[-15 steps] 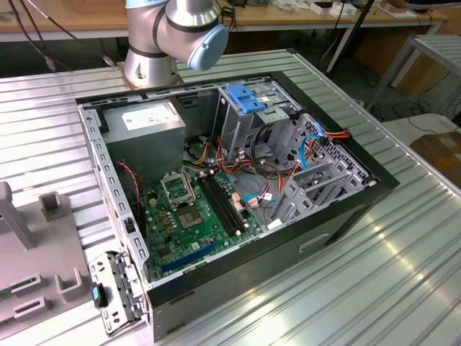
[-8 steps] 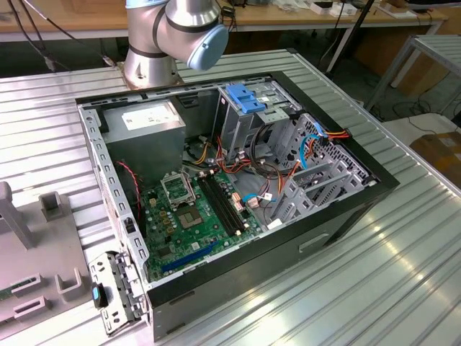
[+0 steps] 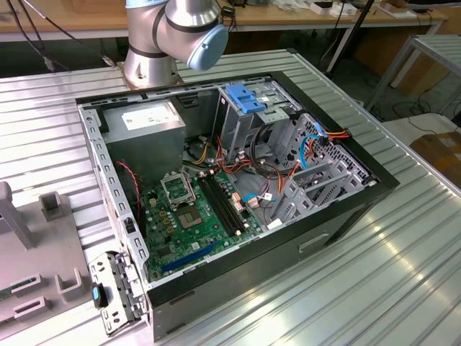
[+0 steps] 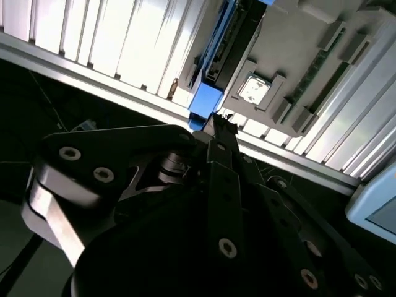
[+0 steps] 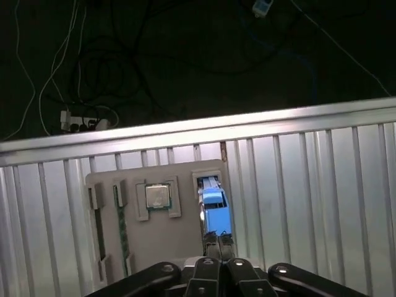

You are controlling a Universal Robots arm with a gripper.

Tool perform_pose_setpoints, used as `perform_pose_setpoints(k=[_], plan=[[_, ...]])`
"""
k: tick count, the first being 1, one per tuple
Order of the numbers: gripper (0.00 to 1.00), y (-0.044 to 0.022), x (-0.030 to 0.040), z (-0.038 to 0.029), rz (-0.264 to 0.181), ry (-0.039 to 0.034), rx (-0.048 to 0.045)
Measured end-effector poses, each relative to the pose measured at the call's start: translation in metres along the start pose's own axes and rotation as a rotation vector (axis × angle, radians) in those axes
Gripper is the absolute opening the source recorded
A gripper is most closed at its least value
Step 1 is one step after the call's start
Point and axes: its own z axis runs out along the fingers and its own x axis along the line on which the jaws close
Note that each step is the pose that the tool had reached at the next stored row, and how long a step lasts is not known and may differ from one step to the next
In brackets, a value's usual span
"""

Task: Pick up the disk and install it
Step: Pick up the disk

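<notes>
Work surface: ribbed aluminium table (image 3: pixel 403 274), slats running diagonally, bright glare patch at lower centre of exterior view. Wooden bench (image 3: pixel 72 21) across top of frame, black cables (image 3: pixel 32 32) hanging in front at upper left. Second metal-frame table (image 3: pixel 432 50) at upper right, brown cardboard box (image 3: pixel 441 151) below it at right edge. First wrist view: dark floor (image 5: pixel 185 55) past table edge, loose cables (image 5: pixel 124 74) and white power strip (image 5: pixel 80 120) lying on it. Floor dim against lit tabletop.

Quantity: one computer case (image 3: pixel 346 209), one motherboard (image 3: pixel 191 223), one power-supply box (image 3: pixel 148 119), one blue bracket (image 3: pixel 243 97), one fixture tray (image 5: pixel 167 241), one processor chip (image 5: pixel 158 197), one disk (image 5: pixel 214 199).
</notes>
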Motion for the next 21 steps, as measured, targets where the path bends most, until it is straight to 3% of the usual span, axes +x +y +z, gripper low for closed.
perform_pose_setpoints(k=[3, 5, 6, 9, 13, 15, 21], plan=[[0.11, -0.0002, 0.0, 0.0008, -0.05, -0.0009, 0.0005], [0.23, -0.0002, -0.0001, 0.0008, -0.055, -0.001, 0.0006], [0.36, -0.0002, -0.0001, 0.0008, -0.059, -0.0011, 0.0007], [0.54, -0.0001, -0.0001, 0.0032, -0.063, -0.0012, 0.001], [0.54, 0.0017, 0.0002, 0.0144, -0.066, -0.0013, 0.0026], [0.54, 0.0022, 0.0002, 0.0209, -0.066, -0.0019, 0.0103], [0.54, 0.0038, 0.0007, 0.032, -0.078, -0.0022, 0.0121]])
